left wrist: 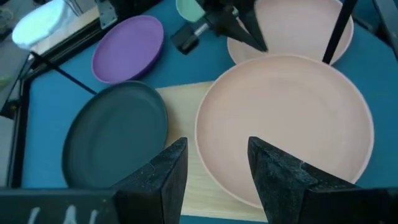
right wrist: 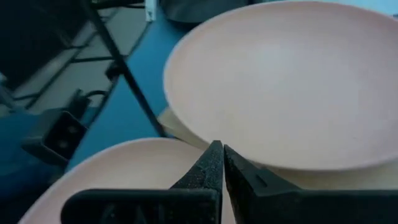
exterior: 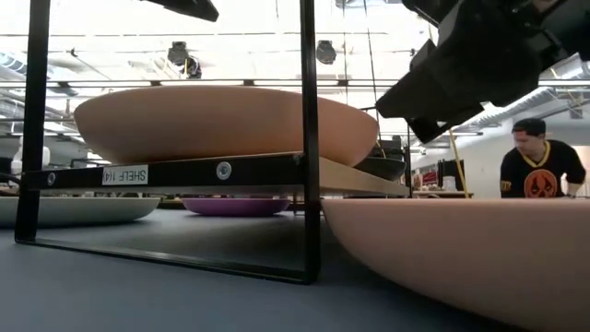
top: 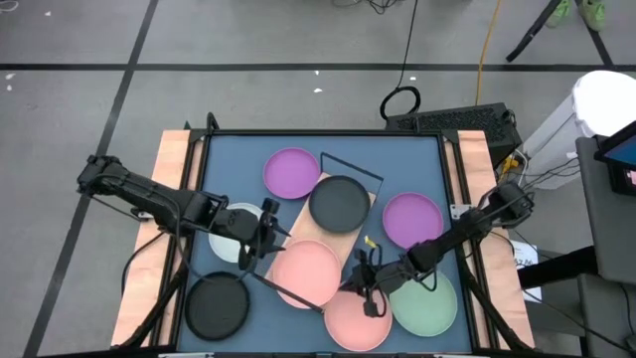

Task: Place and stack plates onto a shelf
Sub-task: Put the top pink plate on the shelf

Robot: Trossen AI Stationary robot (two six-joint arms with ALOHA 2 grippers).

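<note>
The wooden shelf (top: 298,225) stands slantwise in the middle of the table. On its board rest a black plate (top: 338,202) and a pink plate (top: 306,270). My left gripper (top: 266,237) is open at that pink plate's left rim (left wrist: 208,168), with the fingers above and apart from it as far as I can see. A second pink plate (top: 358,318) lies on the table by the near edge. My right gripper (top: 370,296) is shut and hovers over it (right wrist: 124,168), empty. The white-grey plate (top: 231,231) lies under my left arm.
Two purple plates (top: 292,172) (top: 412,219) lie on the table on either side of the shelf's far end. A pale green plate (top: 425,303) sits at the near right and a black plate (top: 217,304) at the near left. A person (exterior: 542,161) stands behind the table.
</note>
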